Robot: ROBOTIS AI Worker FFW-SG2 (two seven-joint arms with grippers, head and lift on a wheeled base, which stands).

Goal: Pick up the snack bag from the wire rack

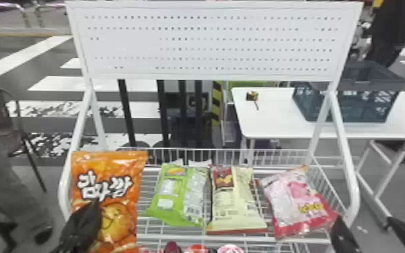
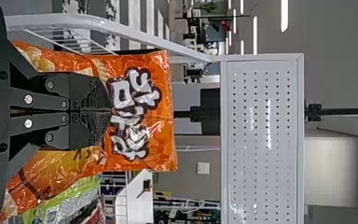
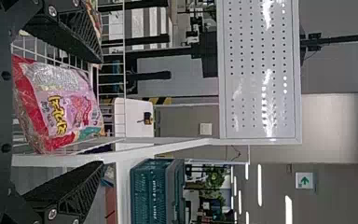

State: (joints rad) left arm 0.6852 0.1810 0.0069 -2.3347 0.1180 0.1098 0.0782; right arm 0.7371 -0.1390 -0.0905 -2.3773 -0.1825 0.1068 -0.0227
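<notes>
White wire rack before a striped floor

Looks like an indoor hall or lab with a little shop-style setup, tbh, though can't pin down which. Got snack bags lined up on a white wire rack at six o'clock in the head view, plus crosswalk-style floor stripes at ten and a plain white table at three. Also spotted strip lights and a green exit-type sign in the right wrist view.
</notes>
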